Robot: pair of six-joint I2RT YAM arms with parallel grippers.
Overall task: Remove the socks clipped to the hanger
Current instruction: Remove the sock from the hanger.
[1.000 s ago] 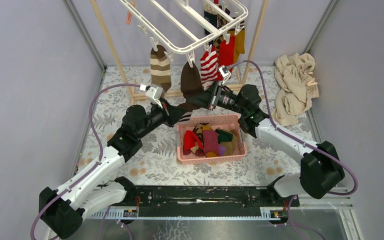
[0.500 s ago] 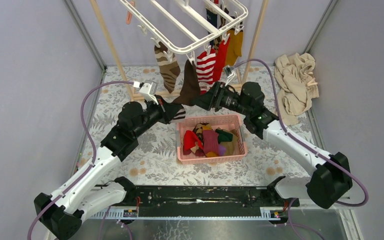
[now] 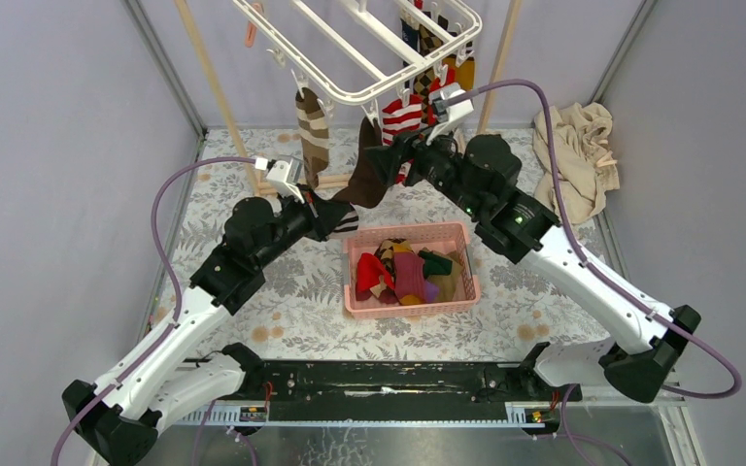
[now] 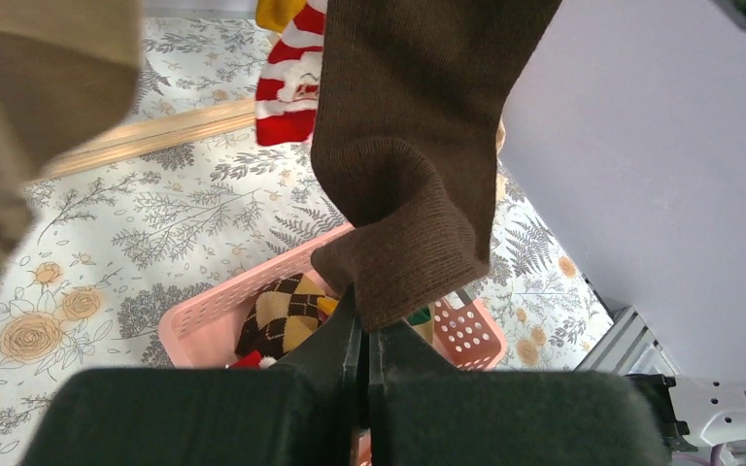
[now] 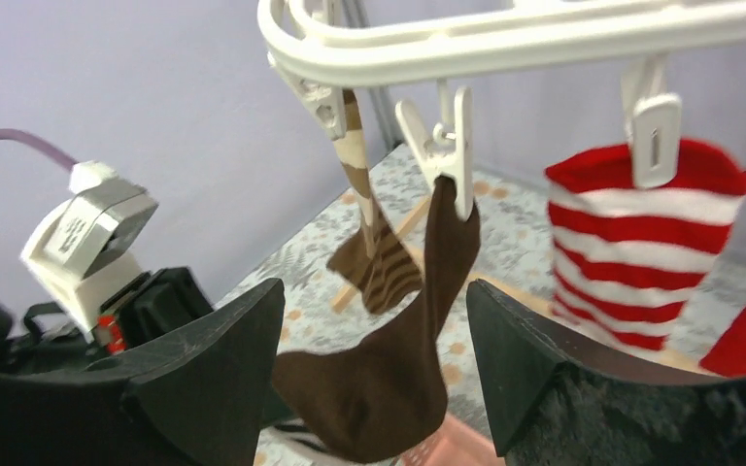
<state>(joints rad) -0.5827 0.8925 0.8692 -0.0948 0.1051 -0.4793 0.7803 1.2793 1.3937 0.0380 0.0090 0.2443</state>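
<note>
Clipped brown sock (image 4: 418, 146) — in left tool (image 4: 360, 335)

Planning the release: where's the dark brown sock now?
Top view, centre: the brown sock hangs clipped to the hanger, beyond the pink basket, its lower end pinched by the left gripper.

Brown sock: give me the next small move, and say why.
Probably bring the open right jaws onto the white clip and squeeze it: that clip pins the brown sock to the hanger, while the shut left jaws hold its lower end.
</note>
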